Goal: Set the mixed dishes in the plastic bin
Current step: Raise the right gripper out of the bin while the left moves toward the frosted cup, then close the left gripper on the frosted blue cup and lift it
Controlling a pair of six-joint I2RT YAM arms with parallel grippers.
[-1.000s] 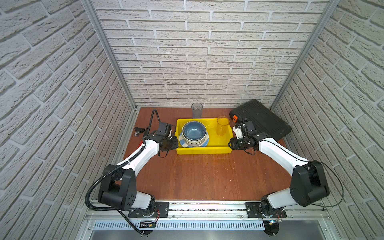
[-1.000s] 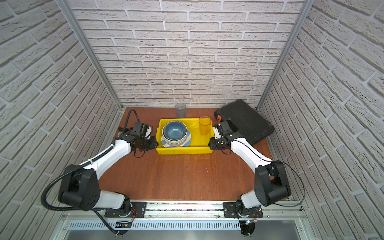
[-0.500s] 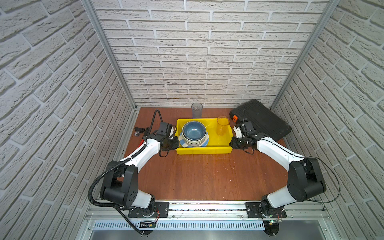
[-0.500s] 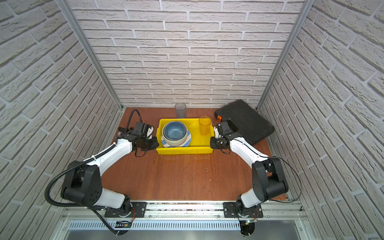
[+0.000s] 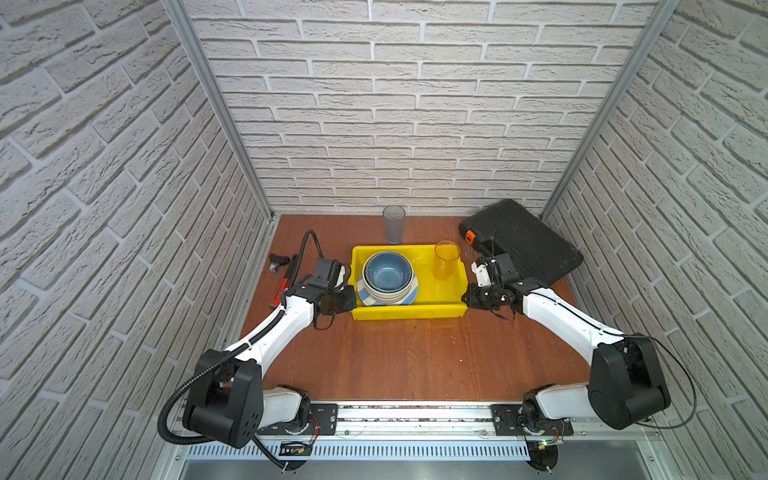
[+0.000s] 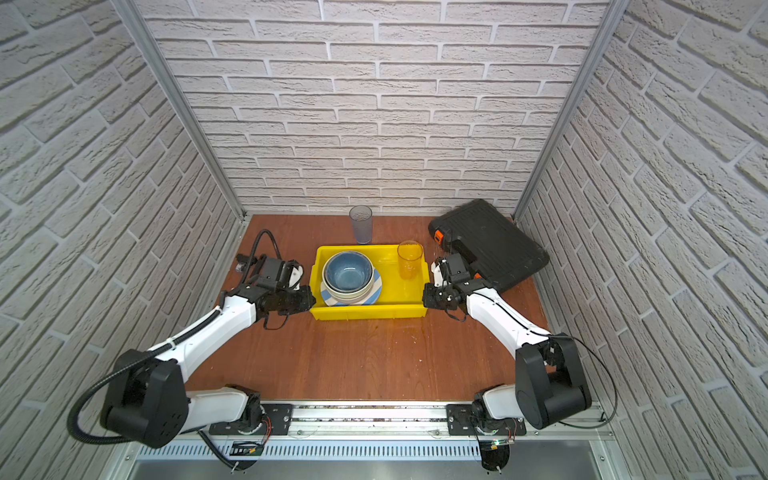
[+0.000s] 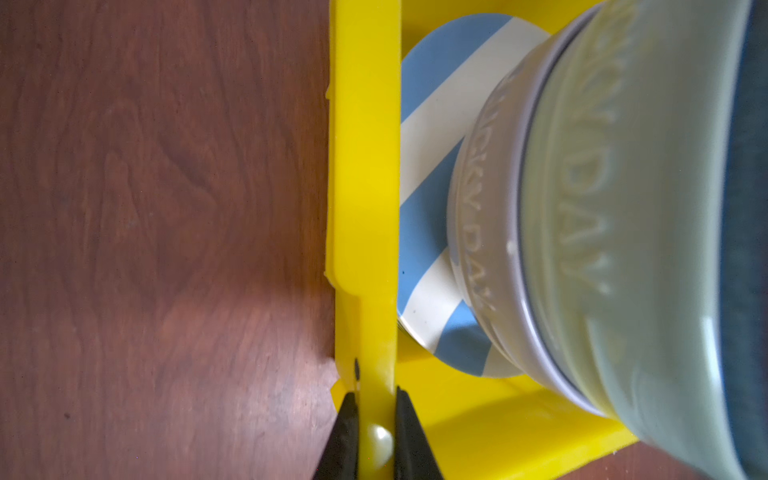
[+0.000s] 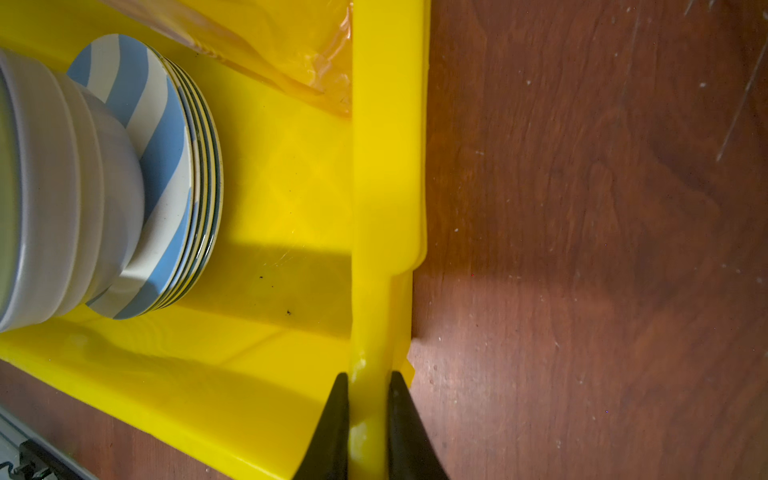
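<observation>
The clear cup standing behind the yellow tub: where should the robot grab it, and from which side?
Probably round its side wall, near the top, coming from the left. The clear cup stands upright, mouth up, right behind the yellow tub, so the tub blocks the front. The black case sits to its right. Nothing stands close on its left. Its smooth round wall suits a squeeze.

Bowls point(image 5: 387, 279) stacked on plates point(image 5: 364, 293) in bin point(image 5: 405, 311), left half; tumbler point(image 5: 446, 261) in right half; second tumbler point(image 5: 393, 224) behind bin; case point(image 5: 525, 245) back-right.
</observation>
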